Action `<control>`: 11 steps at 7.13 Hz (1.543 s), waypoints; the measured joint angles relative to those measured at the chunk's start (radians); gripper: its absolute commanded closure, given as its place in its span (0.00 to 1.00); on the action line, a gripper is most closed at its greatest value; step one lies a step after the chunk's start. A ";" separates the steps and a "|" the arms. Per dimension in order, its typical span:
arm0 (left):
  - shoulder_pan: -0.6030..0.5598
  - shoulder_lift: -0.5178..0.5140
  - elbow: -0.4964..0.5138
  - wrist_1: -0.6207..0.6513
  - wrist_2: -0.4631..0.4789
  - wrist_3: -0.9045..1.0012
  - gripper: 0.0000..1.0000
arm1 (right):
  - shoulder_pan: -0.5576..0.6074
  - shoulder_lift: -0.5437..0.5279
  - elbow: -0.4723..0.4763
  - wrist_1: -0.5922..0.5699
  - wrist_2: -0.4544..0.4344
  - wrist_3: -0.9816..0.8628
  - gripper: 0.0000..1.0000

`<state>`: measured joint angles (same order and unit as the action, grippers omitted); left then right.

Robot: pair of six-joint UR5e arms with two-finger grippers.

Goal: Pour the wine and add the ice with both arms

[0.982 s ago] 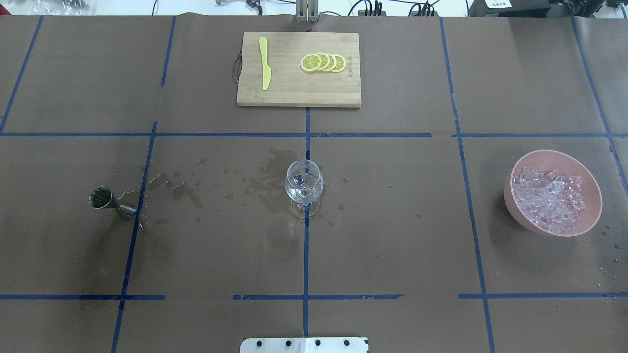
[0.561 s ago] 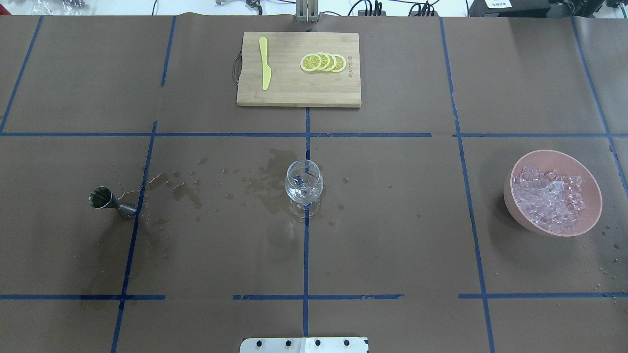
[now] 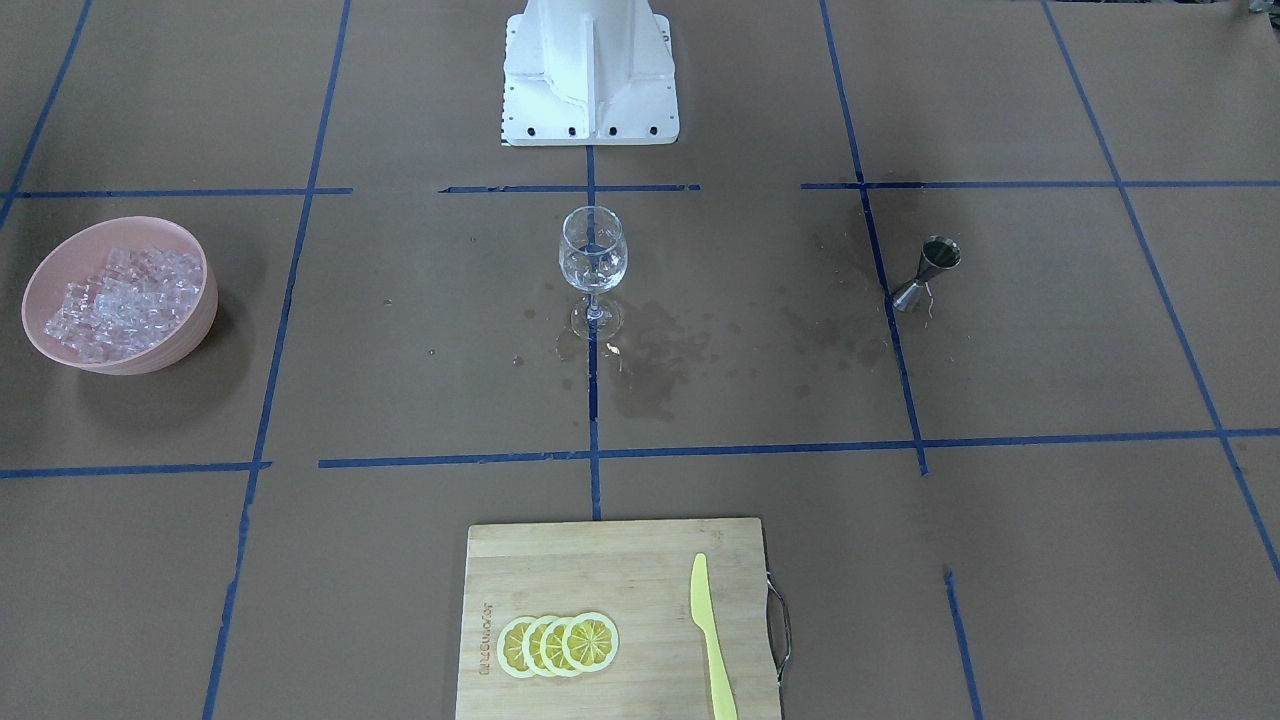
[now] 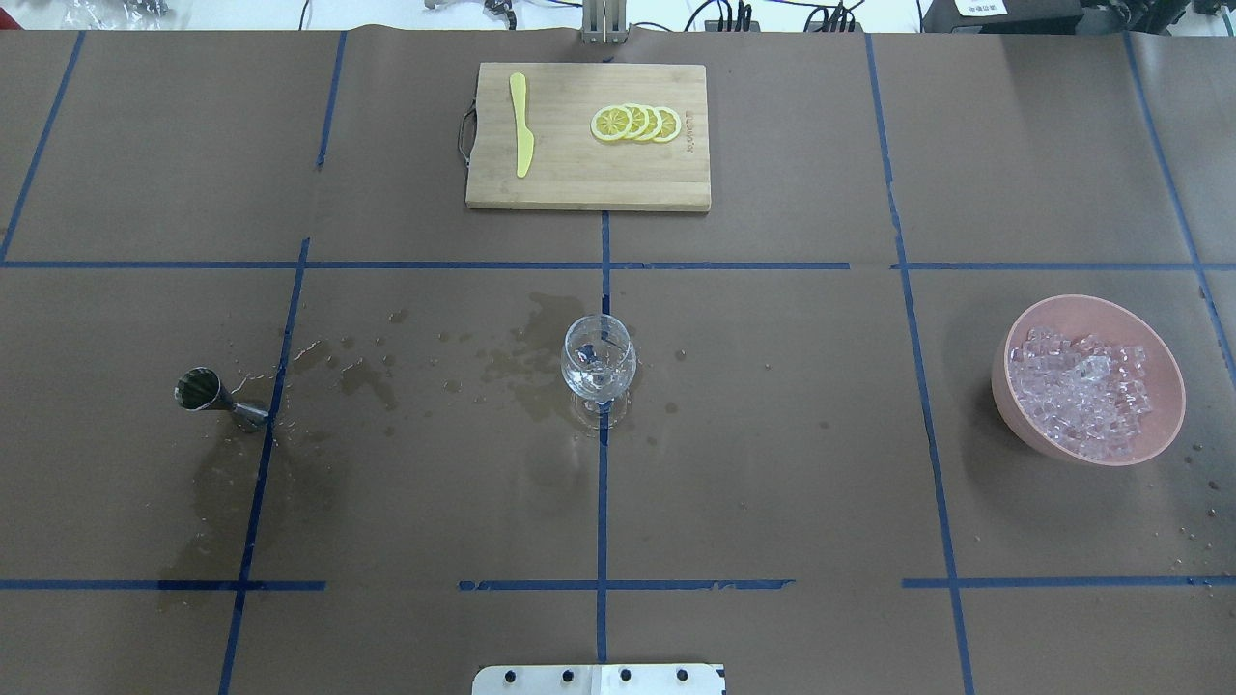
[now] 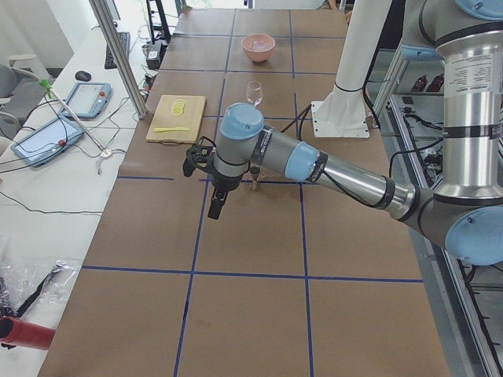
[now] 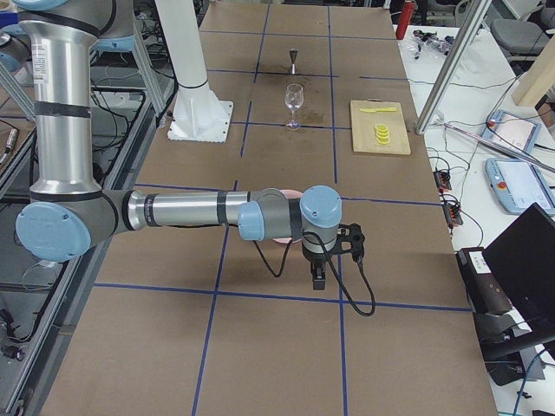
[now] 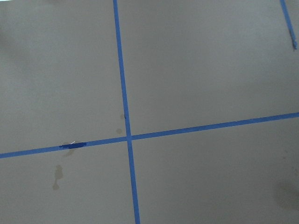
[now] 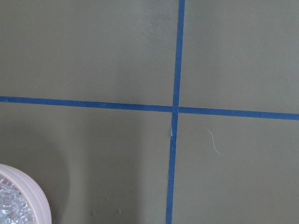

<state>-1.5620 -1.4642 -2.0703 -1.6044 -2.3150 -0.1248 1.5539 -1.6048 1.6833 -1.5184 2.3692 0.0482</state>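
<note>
A clear wine glass (image 4: 599, 362) (image 3: 593, 255) stands upright at the table's middle. I cannot make out the wine in it or in the steel jigger (image 4: 214, 396) (image 3: 930, 268) standing on the robot's left. The ice (image 4: 1081, 391) (image 3: 120, 295) is heaped in a pink bowl (image 4: 1024, 323) (image 8: 32, 189) on the robot's right. My left gripper (image 5: 214, 208) hangs over bare paper, well short of the jigger. My right gripper (image 6: 317, 276) hovers just outside the bowl. Both show only in the side views, so I cannot tell whether either is open or shut.
A bamboo cutting board (image 4: 587, 183) at the far middle carries lemon slices (image 4: 637, 124) and a yellow plastic knife (image 4: 521, 125). Wet stains (image 4: 526, 357) mark the brown paper left of the glass. The white pedestal (image 3: 590, 70) stands at the robot's side.
A dark patch on the paper in front of the jigger has deepened. Glass, jigger, bowl and board have not moved.
</note>
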 measured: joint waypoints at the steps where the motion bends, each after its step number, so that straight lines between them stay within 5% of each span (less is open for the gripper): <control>1: 0.020 0.005 -0.054 -0.002 -0.004 -0.044 0.00 | -0.006 0.008 0.001 0.000 0.001 -0.001 0.00; 4: 0.220 0.028 -0.203 -0.064 0.014 -0.378 0.00 | -0.013 0.012 -0.002 0.003 0.000 0.006 0.00; 8: 0.470 0.276 -0.235 -0.572 0.219 -0.793 0.00 | -0.014 0.012 -0.001 0.004 0.000 0.022 0.00; 11: 0.700 0.338 -0.282 -0.675 0.411 -1.070 0.00 | -0.016 0.011 -0.001 0.004 0.000 0.079 0.00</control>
<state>-0.8619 -1.1265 -2.3527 -2.2791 -1.9039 -1.1952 1.5377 -1.5939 1.6824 -1.5142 2.3690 0.1267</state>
